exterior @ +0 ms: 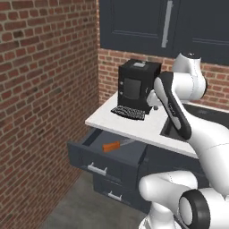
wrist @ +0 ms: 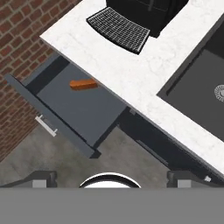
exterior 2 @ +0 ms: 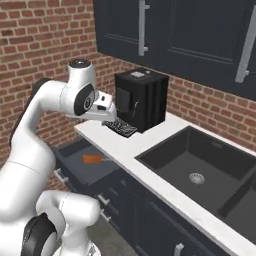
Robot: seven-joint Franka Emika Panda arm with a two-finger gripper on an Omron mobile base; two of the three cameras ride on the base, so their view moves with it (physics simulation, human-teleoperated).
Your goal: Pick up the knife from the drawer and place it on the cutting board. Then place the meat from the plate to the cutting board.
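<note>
Knife (exterior: 115, 145) in the open drawer (exterior: 89, 157) looks light, stiff and slim, best pinched across its orange handle; gripper (wrist: 112, 175) gapes wide, holding nothing.

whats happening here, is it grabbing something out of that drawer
Not yet. The robot arm is raised above the counter near the coffee machine, with its gripper open and holding nothing. The drawer below is pulled open, and the knife lies inside, its blade pointing back under the counter's edge. The sink sits to the right. Picking up the knife looks like the likely next step.
</note>
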